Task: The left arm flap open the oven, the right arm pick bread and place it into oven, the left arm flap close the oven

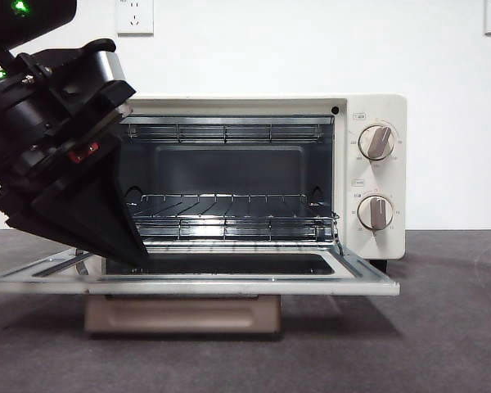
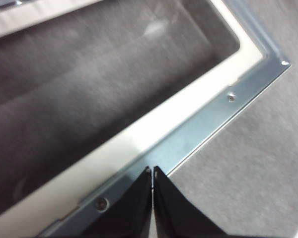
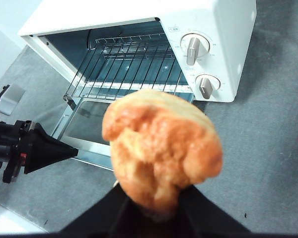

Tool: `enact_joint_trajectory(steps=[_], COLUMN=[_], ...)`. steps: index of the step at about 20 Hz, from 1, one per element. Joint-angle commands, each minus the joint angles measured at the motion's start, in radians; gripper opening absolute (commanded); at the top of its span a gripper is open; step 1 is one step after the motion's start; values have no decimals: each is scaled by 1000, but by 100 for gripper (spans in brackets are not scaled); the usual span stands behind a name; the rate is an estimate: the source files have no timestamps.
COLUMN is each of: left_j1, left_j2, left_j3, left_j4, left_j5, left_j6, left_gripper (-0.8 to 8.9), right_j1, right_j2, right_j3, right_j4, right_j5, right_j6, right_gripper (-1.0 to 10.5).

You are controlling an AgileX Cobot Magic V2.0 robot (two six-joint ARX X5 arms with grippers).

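The oven (image 1: pixel 262 176) stands on the grey worktop (image 1: pixel 442 327) with its door (image 1: pixel 229 282) dropped fully open and lying flat in front of the cavity, the beige handle (image 1: pixel 182 315) hanging under the door's front edge. Inside the oven a wire rack (image 1: pixel 229 219) sits bare. The left pincer (image 2: pixel 152 171) has its two black jaws pressed together, gripping nothing, with its tip at the metal rim of the open door, near one of the door's front corners. The right pincer (image 3: pixel 156 206) is raised above the worktop in front of the oven and clamps the bread (image 3: pixel 161 153), a golden-orange lumpy loaf, by its lower end. The oven's two beige knobs (image 1: pixel 376 176) sit beside the cavity.
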Motion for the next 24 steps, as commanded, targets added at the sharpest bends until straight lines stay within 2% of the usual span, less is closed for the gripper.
enact_joint_trajectory(steps=[1,6,8,10,15,16,21,24], left_j1=[-8,-10,-10,-10,-9,-9,-9,-9], left_j2=[1,-145,-234,-322,-506,-546,-707,-764], left_j3=[5,51,89,137,222,227,229,244], left_j4=[5,-110,-188,-283,-480,-513,-595,-634], left_j5=[15,35,31,-5,-102,-111,-169,-215], left_j6=[-34,-56,-52,-44,-27,-27,-52,-54], left_gripper=[9,9,9,9,9,9,9,9], right_j1=[6,22,78,175,368,382,382,381], right_j2=[4,96,187,299,572,626,838,930], right_j3=[16,16,16,16,16,16,16,16], right_j4=[16,115,173,261,543,611,919,1022], right_j5=[-10,-170,-188,-143,103,135,163,204], right_j6=[21,40,41,53,121,145,237,293], right_gripper=[60,54,54,54,54,54,54,54])
